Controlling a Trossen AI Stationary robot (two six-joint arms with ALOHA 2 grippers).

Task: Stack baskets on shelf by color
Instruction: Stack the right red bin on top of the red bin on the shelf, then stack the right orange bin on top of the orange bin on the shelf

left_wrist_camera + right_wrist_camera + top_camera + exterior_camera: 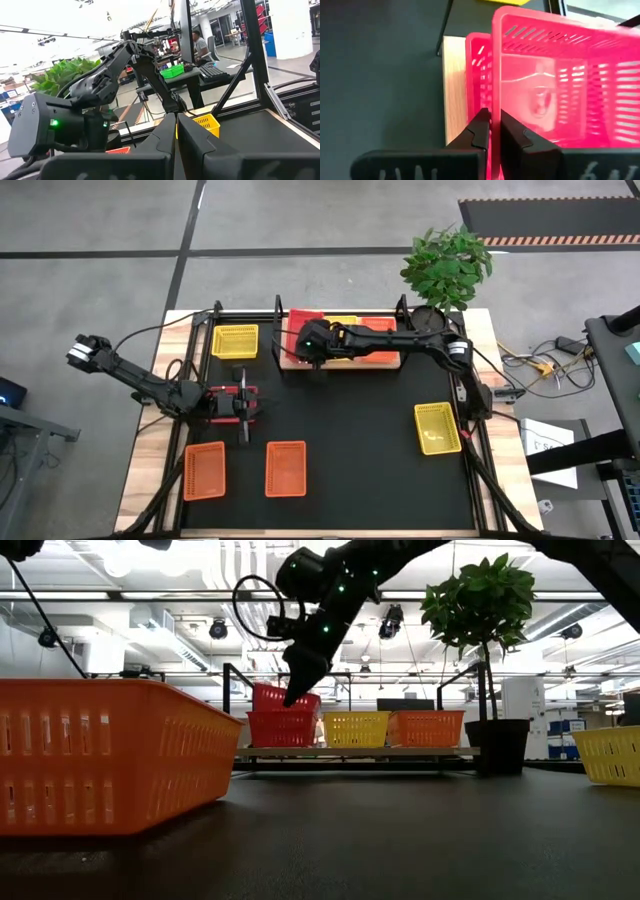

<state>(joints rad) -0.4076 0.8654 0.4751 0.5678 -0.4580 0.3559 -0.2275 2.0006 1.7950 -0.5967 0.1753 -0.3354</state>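
Observation:
The shelf (290,363) stands at the far middle of the table. On it sit a pink-red basket (283,728), a yellow basket (356,728) and an orange basket (427,727), side by side on their bottoms. A second pink-red basket (285,697) hangs tilted over the first, with my right gripper (495,122) shut on it. My right arm reaches across the shelf from the table's right. My left gripper (176,131) hovers shut and holding nothing over the table's left part (250,402). My right gripper pinches the upper pink-red basket's end wall at its rim (496,100), one finger inside the basket and one outside. The fingers slant down from the table's right side. The basket is tilted, its lower part in the pink-red basket (476,75) on the shelf.
On the black mat lie a yellow basket (235,340) at the far left, two orange baskets (204,470) (285,468) near the front, and a yellow basket (437,427) at the right. Something pink-red (222,392) shows under my left gripper. A potted plant (447,265) stands at the far right corner.

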